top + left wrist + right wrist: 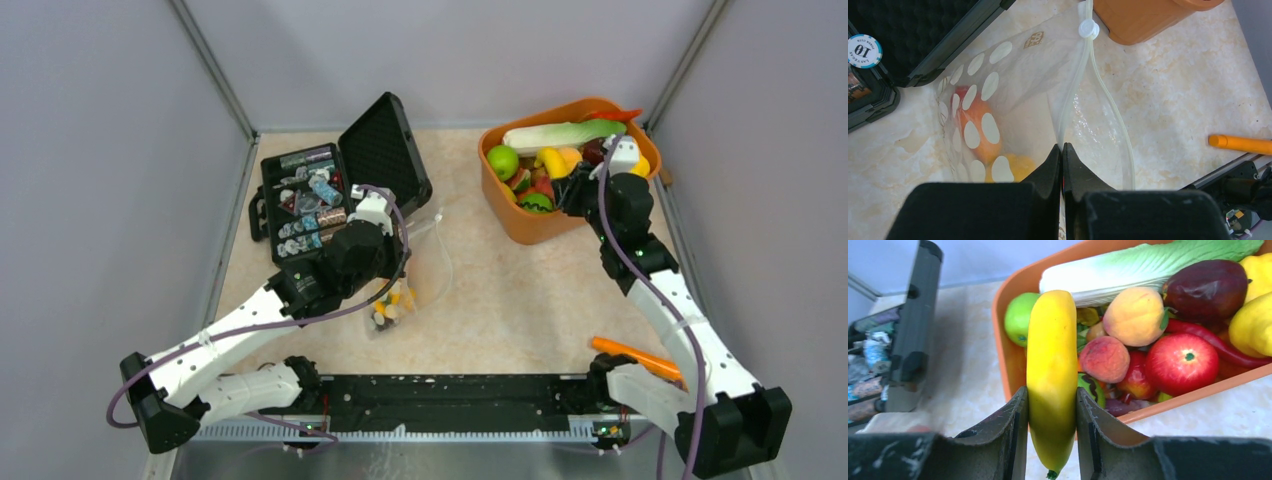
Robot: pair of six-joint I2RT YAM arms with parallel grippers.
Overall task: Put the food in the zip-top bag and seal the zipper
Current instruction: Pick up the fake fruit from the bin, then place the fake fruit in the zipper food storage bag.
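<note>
The clear polka-dot zip-top bag point(425, 265) lies on the table by the black case, with an orange-red fruit point(975, 127) and a yellow one point(1020, 167) inside. My left gripper point(1062, 149) is shut on the bag's zipper point(1075, 85) strip at the mouth, whose far end carries a small white tab point(1088, 28). In the top view the left gripper point(392, 228) is at the bag's mouth. My right gripper point(1052, 405) is shut on a yellow banana point(1052, 360), held above the orange tub. In the top view the right gripper point(572, 182) is over the tub.
The orange tub point(520, 225) at the back right holds several toy fruits and vegetables: green apple point(1018, 317), red apple point(1180, 362), peaches, cabbage point(1148, 262). The open black case point(330, 190) stands at the back left. An orange stick point(635, 355) lies near the right arm's base.
</note>
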